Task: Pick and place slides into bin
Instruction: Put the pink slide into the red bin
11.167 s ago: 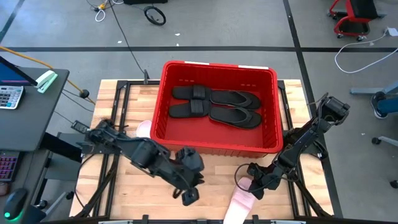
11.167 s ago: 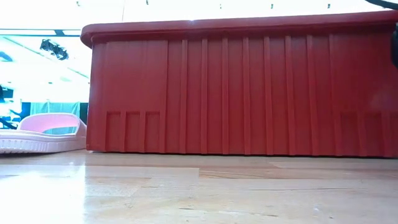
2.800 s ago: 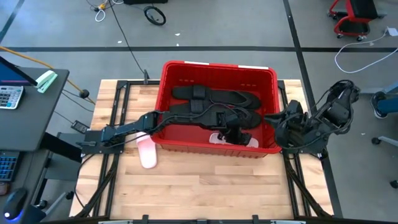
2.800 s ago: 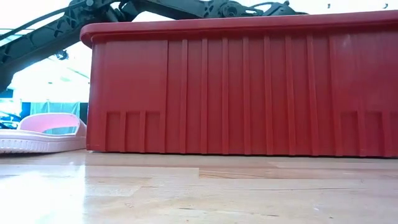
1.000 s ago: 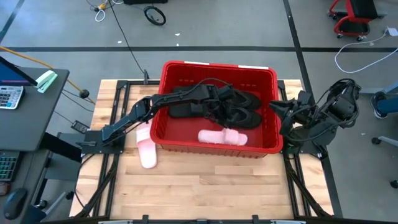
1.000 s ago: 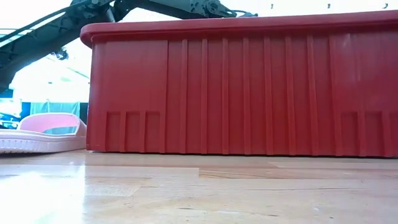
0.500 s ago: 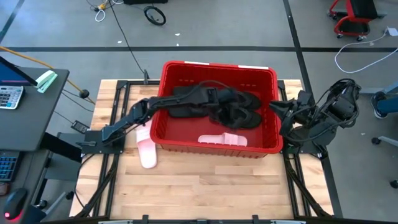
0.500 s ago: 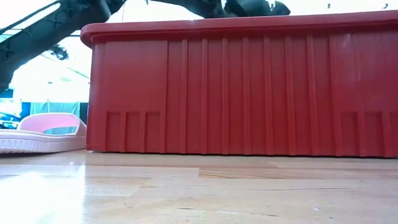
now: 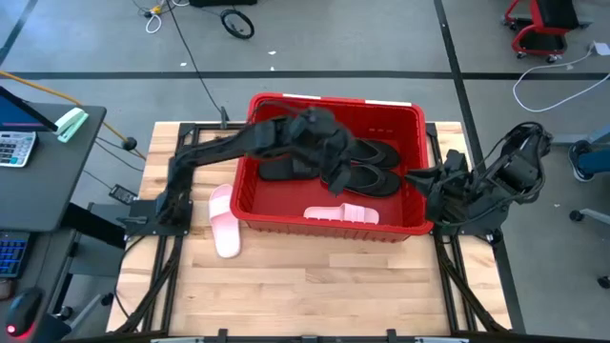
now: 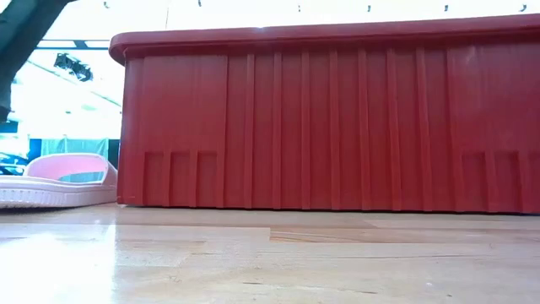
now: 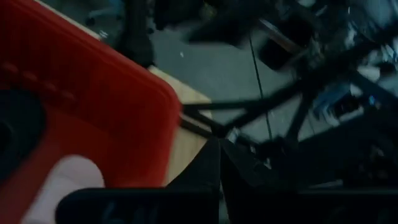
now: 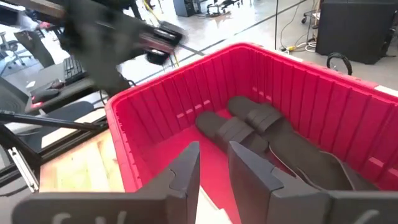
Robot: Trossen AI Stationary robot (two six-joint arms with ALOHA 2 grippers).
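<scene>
The red bin (image 9: 243, 162) stands at the table's far middle; its near wall fills the low view (image 10: 337, 118). In it lie several black slides (image 9: 367, 176) and one pale pink slide (image 9: 340, 214) along the near wall. A second pink slide (image 9: 224, 233) lies sole-down on the table left of the bin, and it also shows in the low view (image 10: 55, 181). My left gripper (image 9: 329, 152) is high over the black slides, shut and empty. My right gripper (image 9: 419, 181) waits at the bin's right wall, its fingers a little apart and empty (image 12: 213, 168).
Bare wooden table (image 9: 324, 286) lies in front of the bin. My left arm (image 9: 210, 152) reaches across the bin's left rim. A desk with a keyboard and calculator (image 9: 19, 143) stands beyond the table's left edge.
My left gripper has risen over the bin and moved toward the table's far edge, empty. The pink slide in the bin has come from the table in front of it. My right arm has risen and turned.
</scene>
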